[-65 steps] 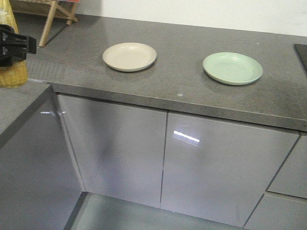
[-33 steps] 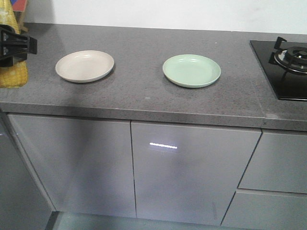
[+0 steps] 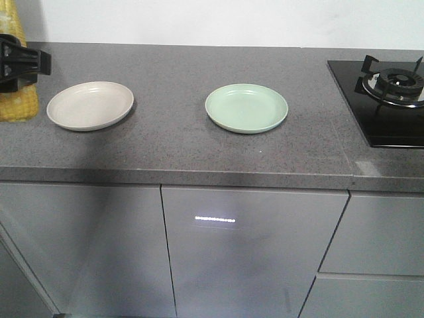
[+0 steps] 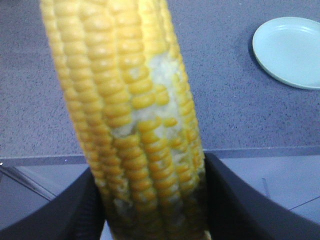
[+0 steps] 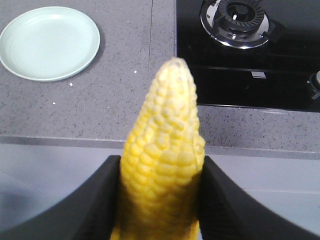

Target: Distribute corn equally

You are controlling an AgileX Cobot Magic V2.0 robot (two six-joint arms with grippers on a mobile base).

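Observation:
Each gripper holds one cob of corn. In the left wrist view a thick yellow cob of corn point(image 4: 130, 115) with a few bare patches stands between the black fingers point(image 4: 60, 210) of my left gripper point(image 4: 155, 200), which is shut on it. In the front view that gripper point(image 3: 18, 66) and its corn point(image 3: 16, 106) sit at the far left edge, beside the beige plate point(image 3: 89, 105). My right gripper point(image 5: 160, 200) is shut on a second cob of corn point(image 5: 165, 160), pointed tip up, near the counter's front edge. Both the beige plate and the green plate point(image 3: 246, 107) hold nothing.
A black gas hob point(image 3: 391, 86) with a burner point(image 5: 240, 20) takes up the counter's right end. The grey speckled counter point(image 3: 199, 152) runs over glossy grey cabinet doors point(image 3: 252, 252). The green plate point(image 5: 50, 42) lies left of the hob, and shows at the upper right point(image 4: 290, 50) in the left wrist view.
The front view has swung round to face the counter square on. Both plates have slid left in the picture and the hob has come into view. My left gripper keeps its hold on the corn.

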